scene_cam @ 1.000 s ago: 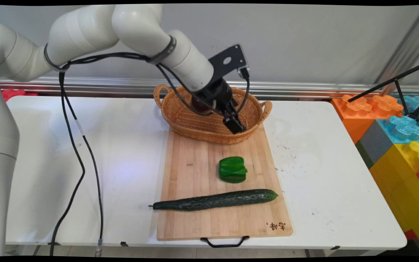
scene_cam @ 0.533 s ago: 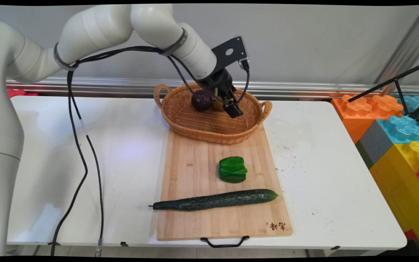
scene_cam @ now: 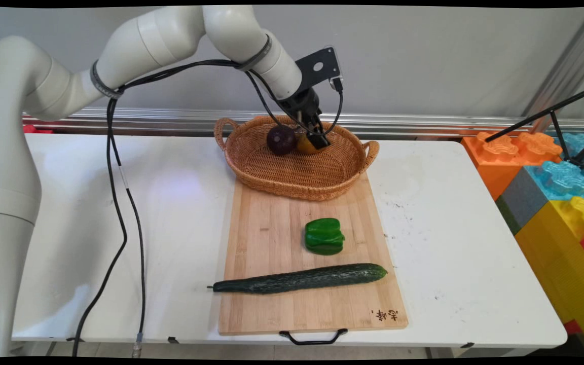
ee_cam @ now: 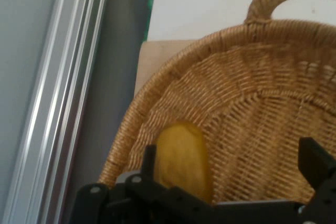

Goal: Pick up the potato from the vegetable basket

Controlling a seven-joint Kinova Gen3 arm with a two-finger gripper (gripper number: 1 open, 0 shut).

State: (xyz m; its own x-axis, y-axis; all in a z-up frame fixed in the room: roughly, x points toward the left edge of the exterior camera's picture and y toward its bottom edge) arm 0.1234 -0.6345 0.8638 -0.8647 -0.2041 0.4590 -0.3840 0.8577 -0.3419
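Over the far part of the basket (scene_cam: 297, 175), the gripper (scene_cam: 317, 137) reaches down at a slant, its tips at the yellow fruit (scene_cam: 304, 145). The hand view shows the fingers spread wide: one finger (ee_cam: 148, 162) sits just left of the fruit (ee_cam: 184, 160), the other (ee_cam: 315, 163) stands well off to the right, with bare wicker between. Nothing is pinched. The fruit lies off-centre between the fingers, close against the left one, and whether that finger touches it I cannot tell.

The fruit rests low against the basket's back wall, which probably explains the slanted reach: the rim (ee_cam: 173, 66) leaves little room to come straight down there. A dark purple fruit (scene_cam: 281, 139) sits just beside the yellow one, on its left in the main view, seemingly touching it, so room on that side is tight.

Nearer the camera, the basket's front edge overlaps the board (scene_cam: 271, 243). On the board lie a pepper (scene_cam: 324, 235) and, closer still, a cucumber (scene_cam: 299, 279) laid crosswise, both well apart from the gripper. Black cables (scene_cam: 119, 192) hang from the arm to the table (scene_cam: 94, 228).
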